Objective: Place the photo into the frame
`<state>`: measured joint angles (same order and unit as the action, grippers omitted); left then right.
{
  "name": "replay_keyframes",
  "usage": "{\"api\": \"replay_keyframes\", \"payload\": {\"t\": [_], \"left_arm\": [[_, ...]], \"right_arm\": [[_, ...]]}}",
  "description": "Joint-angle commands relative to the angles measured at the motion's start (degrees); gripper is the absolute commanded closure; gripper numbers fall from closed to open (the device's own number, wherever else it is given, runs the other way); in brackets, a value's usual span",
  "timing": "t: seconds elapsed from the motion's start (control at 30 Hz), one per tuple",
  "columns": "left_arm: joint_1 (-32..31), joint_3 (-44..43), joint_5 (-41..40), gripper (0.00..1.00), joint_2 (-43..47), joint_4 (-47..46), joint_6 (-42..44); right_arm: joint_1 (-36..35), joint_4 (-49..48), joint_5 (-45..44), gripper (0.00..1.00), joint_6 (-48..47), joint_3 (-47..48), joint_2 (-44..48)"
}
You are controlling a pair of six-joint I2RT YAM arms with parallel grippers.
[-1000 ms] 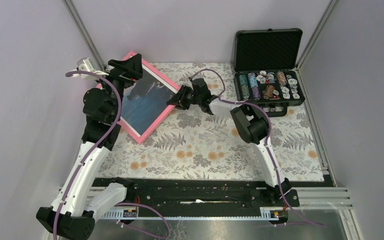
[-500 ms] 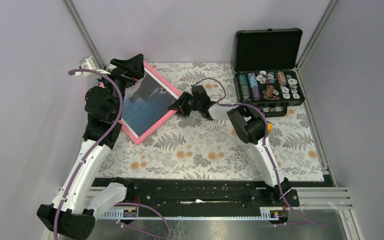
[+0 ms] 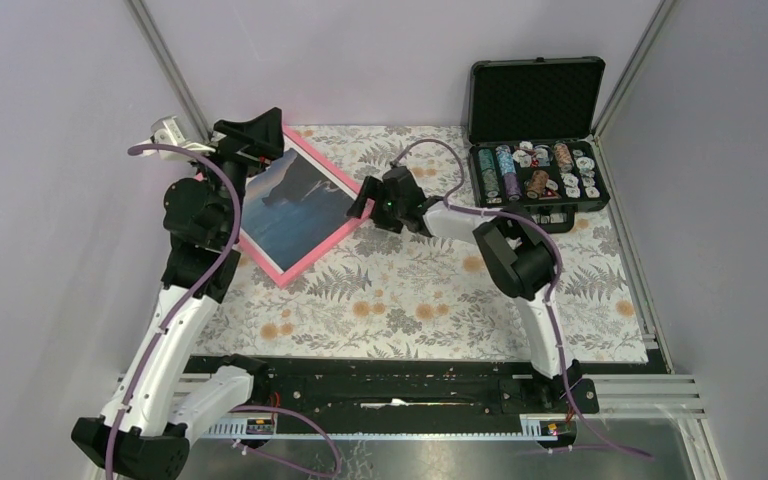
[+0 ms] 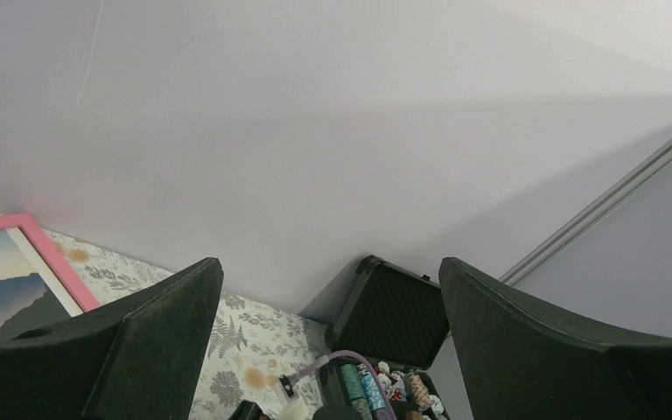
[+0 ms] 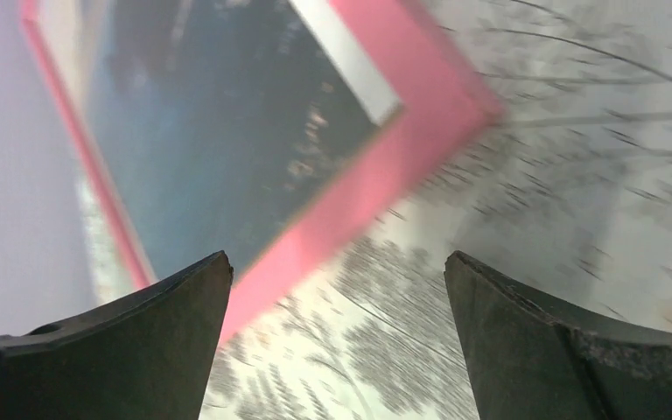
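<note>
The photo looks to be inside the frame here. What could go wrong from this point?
1. The right tool, open, sits close to the right corner of the frame; a nudge could slide the frame and shift the photo.
2. The left tool is open and faces the wall, so nothing seems to steady the frame.
3. The left arm hides the frame's far-left part, so the photo's seating there cannot be checked.

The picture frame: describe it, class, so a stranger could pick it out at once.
On the fern-patterned table, look to the far left corner, opposite the open black case. The frame is the large rectangle turned cornerwise there, alone in having a pink border around a blue coast photo.
</note>
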<state>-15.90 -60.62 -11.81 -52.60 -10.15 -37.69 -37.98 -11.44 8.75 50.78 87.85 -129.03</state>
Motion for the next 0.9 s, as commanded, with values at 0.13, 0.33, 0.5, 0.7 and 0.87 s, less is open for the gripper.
{"api": "replay_keyframes", "payload": {"t": [0.13, 0.33, 0.5, 0.7, 0.87], "left_arm": [[-0.01, -1.61, 0.17, 0.01, 2.81, -1.40, 0.87], [0.04, -1.25, 1.53, 0.01, 4.56, -0.21, -0.63], [0.00, -0.58, 6.90, 0.01, 5.15, 1.02, -5.87], [-0.01, 1.26, 13.44, 0.01, 6.84, 8.46, -11.82], [-0.01, 1.25, 12.25, 0.01, 13.12, 18.90, -13.01]], "right_arm": [[0.42, 18.75, -12.38, 0.00, -20.68, -10.26, 15.68], [0.43, 19.47, -6.58, 0.00, -29.27, -22.79, 33.20], [0.45, 28.25, -11.77, 0.00, -30.44, -28.00, 53.98], [0.45, 37.50, -17.31, 0.00, -30.74, -25.31, 76.27], [0.40, 39.99, -19.24, 0.00, -31.50, -22.23, 91.15]]}}
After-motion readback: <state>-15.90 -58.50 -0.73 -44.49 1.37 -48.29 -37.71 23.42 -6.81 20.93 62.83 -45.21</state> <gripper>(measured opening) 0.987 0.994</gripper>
